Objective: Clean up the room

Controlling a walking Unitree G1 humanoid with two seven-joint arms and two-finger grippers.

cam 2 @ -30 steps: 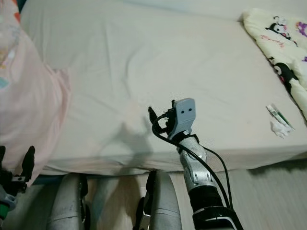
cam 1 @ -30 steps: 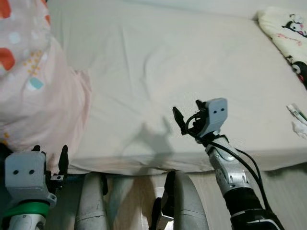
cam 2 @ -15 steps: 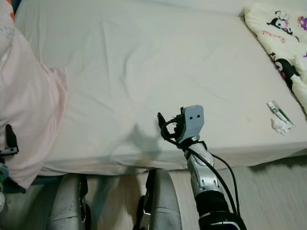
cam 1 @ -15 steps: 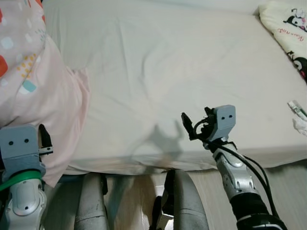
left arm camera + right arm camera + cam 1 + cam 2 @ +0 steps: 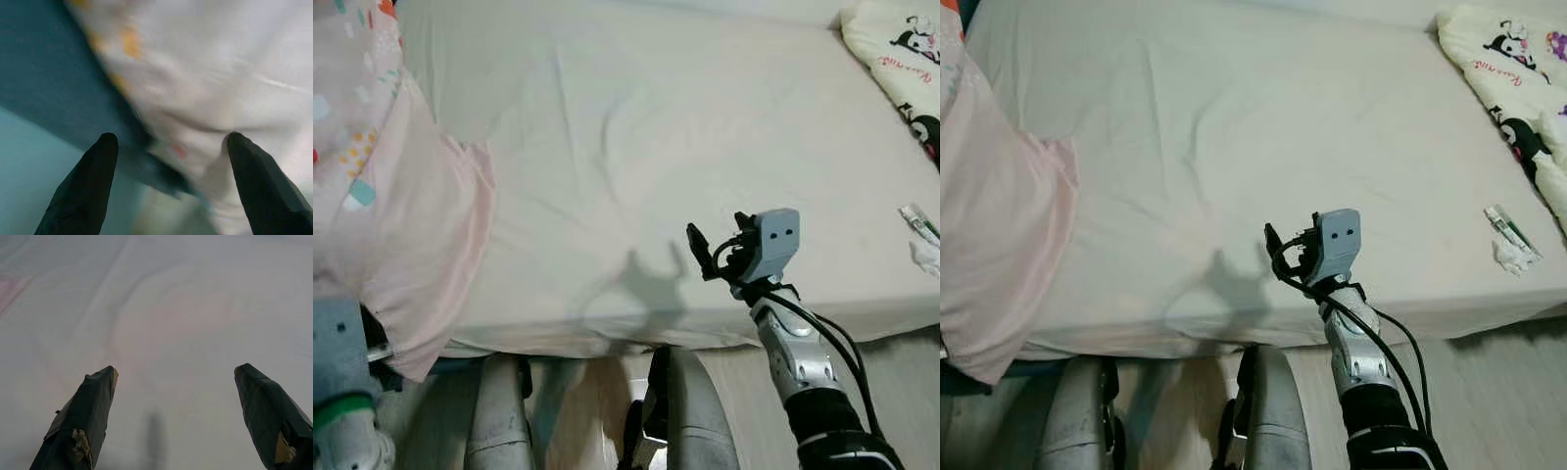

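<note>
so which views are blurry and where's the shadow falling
Left wrist view: soft, the pink blanket smeared. Right wrist view: the sheet hazy, a faint shadow between the fingers. Eye views: fairly sharp; the right gripper casts a dark shadow toward the robot's left.

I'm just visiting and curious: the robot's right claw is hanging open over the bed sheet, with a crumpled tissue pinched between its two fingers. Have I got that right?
Not quite. The right gripper does hang open over the bed sheet, but it holds nothing: the right wrist view shows bare sheet between its fingers. The crumpled tissue lies on the bed well off to the robot's right.
</note>
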